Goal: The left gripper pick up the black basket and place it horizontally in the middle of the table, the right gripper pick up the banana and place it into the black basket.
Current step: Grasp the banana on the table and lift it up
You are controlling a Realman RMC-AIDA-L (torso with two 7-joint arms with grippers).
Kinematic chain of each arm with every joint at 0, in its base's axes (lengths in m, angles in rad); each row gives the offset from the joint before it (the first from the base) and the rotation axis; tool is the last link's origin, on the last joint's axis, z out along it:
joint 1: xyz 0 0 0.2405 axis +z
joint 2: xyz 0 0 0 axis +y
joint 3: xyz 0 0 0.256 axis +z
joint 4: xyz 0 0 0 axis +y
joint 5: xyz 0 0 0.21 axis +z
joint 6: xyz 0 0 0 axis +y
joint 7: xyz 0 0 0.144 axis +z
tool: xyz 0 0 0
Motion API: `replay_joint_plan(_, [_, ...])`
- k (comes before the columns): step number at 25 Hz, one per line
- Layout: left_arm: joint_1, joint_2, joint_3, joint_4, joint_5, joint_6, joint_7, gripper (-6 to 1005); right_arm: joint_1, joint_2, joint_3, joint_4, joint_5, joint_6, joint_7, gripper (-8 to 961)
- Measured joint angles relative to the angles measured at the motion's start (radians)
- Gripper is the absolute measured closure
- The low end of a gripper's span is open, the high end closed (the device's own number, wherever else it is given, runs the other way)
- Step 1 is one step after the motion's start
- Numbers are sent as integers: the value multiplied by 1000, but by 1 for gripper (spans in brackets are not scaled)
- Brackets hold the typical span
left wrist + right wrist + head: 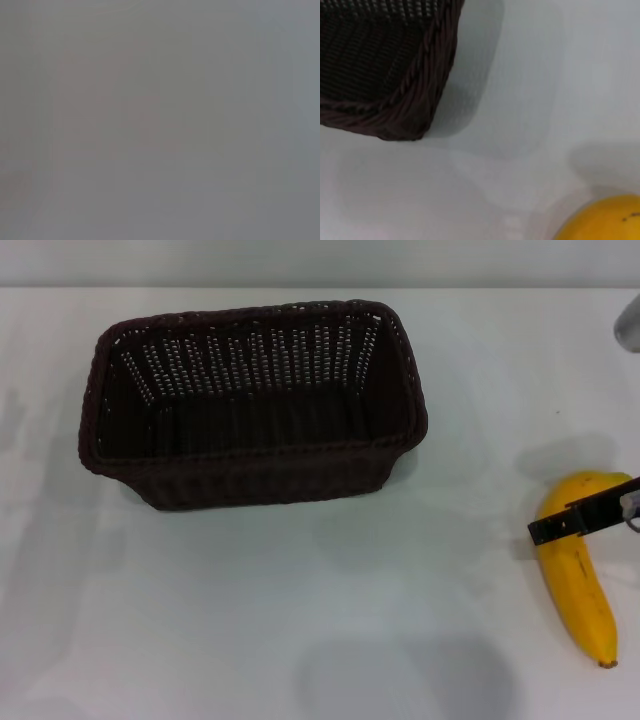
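Right gripper point(585, 518), the silver-grey arm's black jaw, comes in from the right edge of my head view and sits right over the upper part of the single ripe yellow curved banana point(579, 565). I can't tell if its fingers are wide or narrow, only a black bar shows across the fruit, and I can't tell whether it touches. Left gripper isn't in any view; its wrist camera gives me only a flat grey field. Banana lies on the right side of the plain white smooth table point(300, 640), long axis running roughly near-to-far, small dark tip toward me, slight curve. The jaw bar crosses that axis nearly square, which I judge is the right orientation for a grasp across the width. Right arm is clearly the nearer one. Large deep dark brown-black woven wicker basket point(255, 405) stands upright, long side horizontal, left of centre toward the far side, well apart from the banana; I read that first step as done. Right wrist view shows one braided basket corner point(410, 95) and the banana's end point(605, 220) with bare tabletop between. Carry path to the basket looks unobstructed. Surface is smooth, so the banana could skid if nudged.
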Motion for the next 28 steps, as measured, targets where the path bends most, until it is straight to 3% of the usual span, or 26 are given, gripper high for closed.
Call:
replay_joint_plan(25, [0,2,7,0,8,-7,13,111,85,5,-44,211,-11,-53,39,100])
replay_joint_plan(28, [3,1,7,0,6,-9,14,111,93,5,-53,219,-13,-54,36,142])
